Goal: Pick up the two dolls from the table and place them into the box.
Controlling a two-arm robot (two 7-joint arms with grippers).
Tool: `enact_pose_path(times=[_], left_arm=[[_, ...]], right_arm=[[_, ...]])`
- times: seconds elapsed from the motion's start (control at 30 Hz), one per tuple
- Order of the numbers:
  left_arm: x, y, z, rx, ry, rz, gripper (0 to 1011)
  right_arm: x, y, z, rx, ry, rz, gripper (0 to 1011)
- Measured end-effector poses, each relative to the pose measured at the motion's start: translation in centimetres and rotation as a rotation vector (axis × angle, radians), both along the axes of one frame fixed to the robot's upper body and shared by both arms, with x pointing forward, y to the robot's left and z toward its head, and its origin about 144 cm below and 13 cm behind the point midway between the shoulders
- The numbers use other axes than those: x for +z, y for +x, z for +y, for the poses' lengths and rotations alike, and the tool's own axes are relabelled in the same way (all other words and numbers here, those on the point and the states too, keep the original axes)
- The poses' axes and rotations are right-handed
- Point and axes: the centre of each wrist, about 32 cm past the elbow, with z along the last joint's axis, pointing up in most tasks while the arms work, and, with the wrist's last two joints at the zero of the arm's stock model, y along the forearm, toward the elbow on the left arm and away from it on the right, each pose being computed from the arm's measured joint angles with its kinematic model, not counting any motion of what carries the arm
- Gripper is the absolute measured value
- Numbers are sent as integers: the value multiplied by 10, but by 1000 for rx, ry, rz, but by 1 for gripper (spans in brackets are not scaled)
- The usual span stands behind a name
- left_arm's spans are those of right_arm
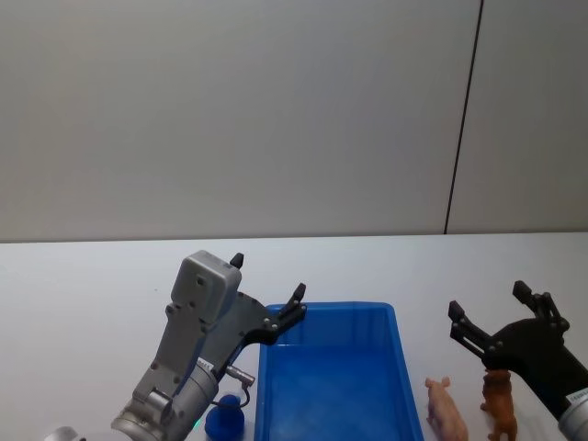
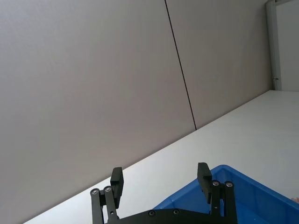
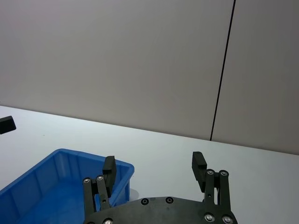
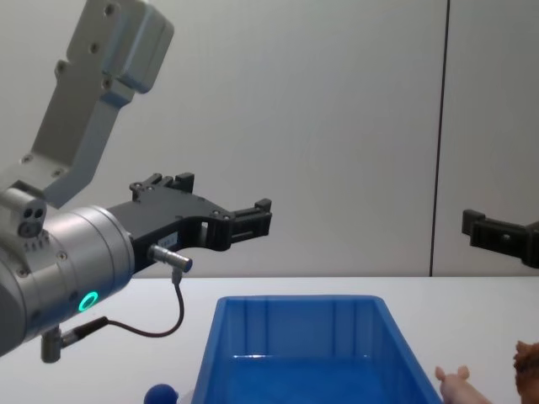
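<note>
Currently right hand (image 1: 488, 300), fingers apart, over brown shaggy doll (image 1: 499, 405); pale pink pig doll (image 1: 446, 409) just beside; left hand (image 1: 267, 276), apart, above blue plastic bin (image 1: 401, 367) left edge.

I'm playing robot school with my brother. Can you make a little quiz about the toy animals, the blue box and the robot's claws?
1. True or false: the blue box already has a doll inside it.
2. Which gripper hangs nearest the dolls? A) the left gripper B) the right gripper
3. Which stands closer to the box, the pink doll or the brown doll?

Key
1. False: both dolls stand on the table, to the right of the box.
2. B. It hangs open just above the brown doll.
3. The pink doll.
</note>
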Motion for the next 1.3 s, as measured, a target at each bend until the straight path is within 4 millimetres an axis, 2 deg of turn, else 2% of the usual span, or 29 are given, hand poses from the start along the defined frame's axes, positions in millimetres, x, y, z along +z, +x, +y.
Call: enact_pose_path(times=[0.5,1.3], left_arm=[[0,0,0,0,0,0,1001],[0,0,0,0,0,0,1001]], right_arm=[[0,-2,-1,-7,-2,3,1001],[-7,-27,-6,-121,-39,133,1001]])
